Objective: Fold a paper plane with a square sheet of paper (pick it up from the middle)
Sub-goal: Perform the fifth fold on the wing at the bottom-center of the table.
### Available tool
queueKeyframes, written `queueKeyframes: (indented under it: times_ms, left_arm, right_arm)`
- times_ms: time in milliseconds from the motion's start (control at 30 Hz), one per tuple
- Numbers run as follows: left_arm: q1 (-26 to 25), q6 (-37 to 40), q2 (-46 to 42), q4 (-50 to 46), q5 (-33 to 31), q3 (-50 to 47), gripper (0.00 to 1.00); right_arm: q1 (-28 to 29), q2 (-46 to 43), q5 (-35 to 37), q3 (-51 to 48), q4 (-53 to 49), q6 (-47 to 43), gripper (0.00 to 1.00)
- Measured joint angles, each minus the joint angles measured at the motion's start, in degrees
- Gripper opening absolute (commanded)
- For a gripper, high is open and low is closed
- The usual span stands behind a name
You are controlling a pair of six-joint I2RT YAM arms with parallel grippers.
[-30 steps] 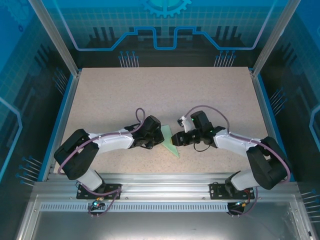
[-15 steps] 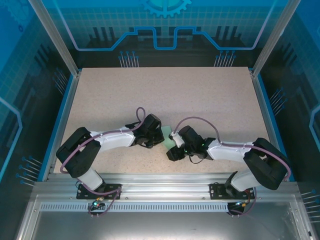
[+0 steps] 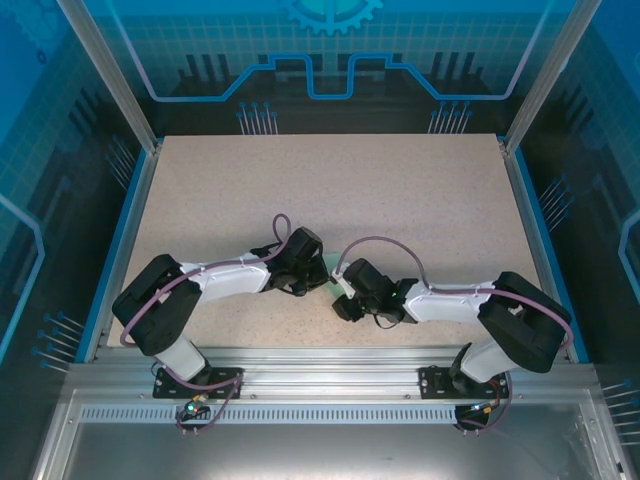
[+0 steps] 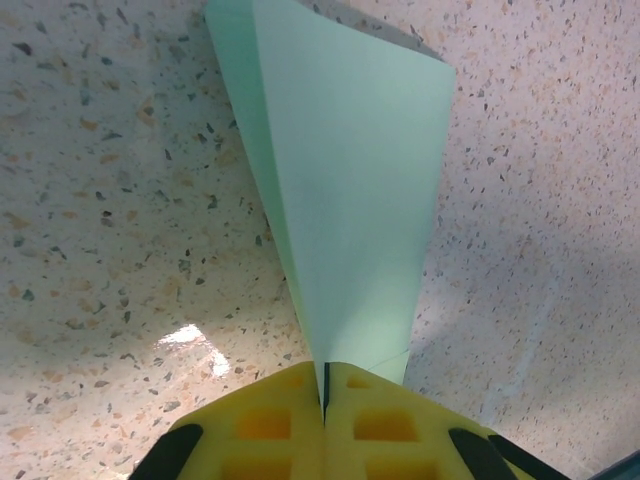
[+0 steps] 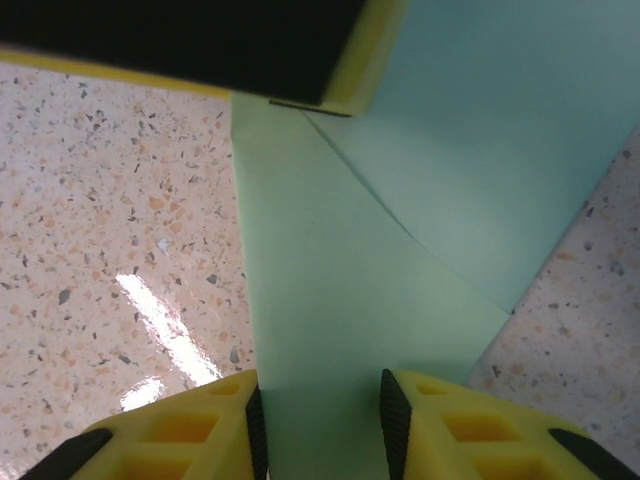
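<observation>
**Top external view.** The two arms reach toward each other over the speckled table [image 3: 300,180]. The left gripper [image 3: 318,272] and the right gripper [image 3: 343,303] stand tip to tip, close together. Only a small sliver of the pale mint-green folded paper [image 3: 328,274] shows, in the narrow gap between the two gripper heads. From here I cannot tell how either pair of jaws stands.

**Left wrist view.** The left gripper [image 4: 325,380] has its yellow fingers pressed together, with only a thin dark seam between them. They are clamped on the narrow end of the folded paper [image 4: 350,180]. From the fingertips the paper runs straight ahead, widening into a long tapered shape. A crease runs along it just left of centre, and a thinner strip lies on the left of that crease. The far, wide end is angled, and the whole piece sits over the table [image 4: 110,200].

**Right wrist view.** The right gripper [image 5: 320,400] has its jaws parted to a narrow gap. The folded paper [image 5: 330,300] fills that gap and extends ahead of the fingertips. Its left edge lines up with the inner face of the left-hand finger, and its right side spreads out past the right-hand finger. A diagonal fold line crosses it ahead. At the far end of the paper, a black-and-yellow finger of the left gripper [image 5: 200,40] sits on it. The table [image 5: 110,200] shows to the left of the paper.
</observation>
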Motion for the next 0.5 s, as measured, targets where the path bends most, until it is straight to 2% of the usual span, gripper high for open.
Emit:
queueKeyframes:
  times_ms: [500]
  left_arm:
    - [0.13,0.00,0.04,0.00,0.39,0.00,0.06]
  right_arm:
    - [1.77,0.00,3.56,1.05,-1.73,-0.13,0.35]
